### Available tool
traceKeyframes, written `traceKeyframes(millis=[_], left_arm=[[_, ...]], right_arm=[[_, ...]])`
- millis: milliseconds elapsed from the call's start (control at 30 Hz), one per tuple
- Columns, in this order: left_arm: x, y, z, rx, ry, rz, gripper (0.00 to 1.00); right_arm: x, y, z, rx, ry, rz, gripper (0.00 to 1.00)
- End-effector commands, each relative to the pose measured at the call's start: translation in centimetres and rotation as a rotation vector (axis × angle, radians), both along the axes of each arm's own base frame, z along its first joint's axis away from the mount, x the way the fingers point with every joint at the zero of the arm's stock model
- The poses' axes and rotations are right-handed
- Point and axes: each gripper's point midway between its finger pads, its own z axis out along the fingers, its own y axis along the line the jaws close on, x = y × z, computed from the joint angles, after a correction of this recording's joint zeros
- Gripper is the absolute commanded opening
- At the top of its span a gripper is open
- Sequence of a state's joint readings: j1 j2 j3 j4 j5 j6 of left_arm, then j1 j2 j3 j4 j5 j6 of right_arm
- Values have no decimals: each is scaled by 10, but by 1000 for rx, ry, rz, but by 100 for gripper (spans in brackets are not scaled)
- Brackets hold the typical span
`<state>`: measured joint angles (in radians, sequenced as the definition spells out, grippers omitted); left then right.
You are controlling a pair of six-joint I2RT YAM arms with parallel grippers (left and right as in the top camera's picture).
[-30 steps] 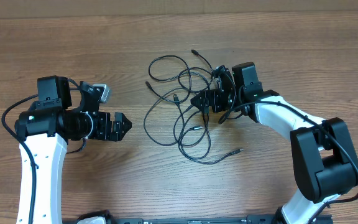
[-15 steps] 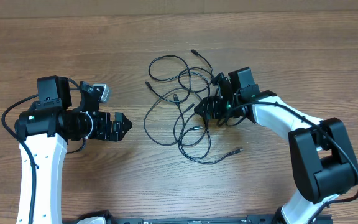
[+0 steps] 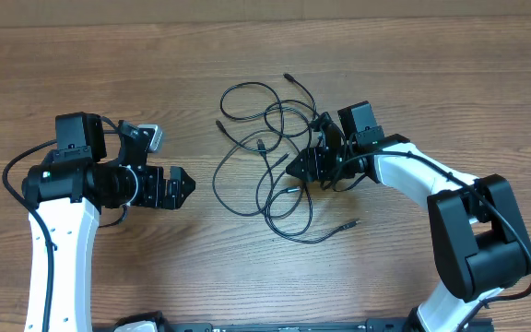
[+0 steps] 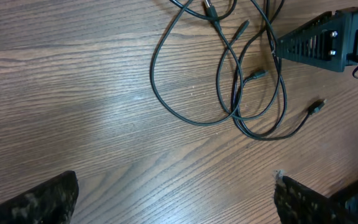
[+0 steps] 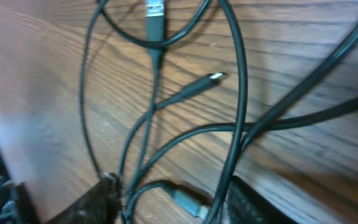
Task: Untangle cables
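- Item: cables [image 3: 265, 157], several thin black cords in one loose tangle on the wooden table [image 3: 450, 74], near its centre and slightly towards the right arm. Loops overlap and cross at several places.
- Loose ends: one plug tip [image 3: 288, 77] lies at the far edge of the tangle, and another [image 3: 353, 222] trails out at the near right.
- Right gripper [image 3: 298, 166]: low over the right edge of the tangle. In the wrist view its fingers [image 5: 104, 199] stand partly apart with several strands running between them. No pinch on a cord is visible.
- Close detail, right wrist view: a silvery plug [image 5: 215, 77] lies just ahead of the jaws, among crossing strands.
- Left gripper [image 3: 181, 184]: spread wide and holding nothing. It hovers to the left of the tangle, well apart from it, and the nearest loop [image 4: 166, 99] lies ahead of it.
- Step in hand, as judged: taking a first hold on the right side of the tangle.
- Next move, as judged: the right jaws need to press together on a single strand, not several at once, then draw it outward. The left arm may need to pin or pull the opposite loop so that the crossings slide free rather than tighten.
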<state>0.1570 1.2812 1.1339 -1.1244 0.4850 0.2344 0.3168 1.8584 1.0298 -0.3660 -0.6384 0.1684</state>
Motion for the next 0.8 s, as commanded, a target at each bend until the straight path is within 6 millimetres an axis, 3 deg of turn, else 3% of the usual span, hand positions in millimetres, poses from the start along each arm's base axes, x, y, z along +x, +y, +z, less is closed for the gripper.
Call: traceKeyframes(millis=[0,367,500,633,667,700,767], left_arm=[[0,0,-2,-2,10,12,100],[0,0,-2,-3,10,12,100],[0,0,-2,-2,10,12,100],[0,0,-2,-2,10,12,100],[0,0,-2,-2,10,12,100],[0,0,-2,-3,10,12,100],[0,0,-2,-3,10,12,100]], right_arm=[[-1,15,15,96,-1,47,50],[-10,32,31,200,0,115,52],[-18,47,32,206,-16,158,64],[-23,63,36,216,-52,203,64],[-23,66,35,207,-63,206,59],[-22,67,33,191,-68,197,48],[-17,64,29,160,-55,151,13]])
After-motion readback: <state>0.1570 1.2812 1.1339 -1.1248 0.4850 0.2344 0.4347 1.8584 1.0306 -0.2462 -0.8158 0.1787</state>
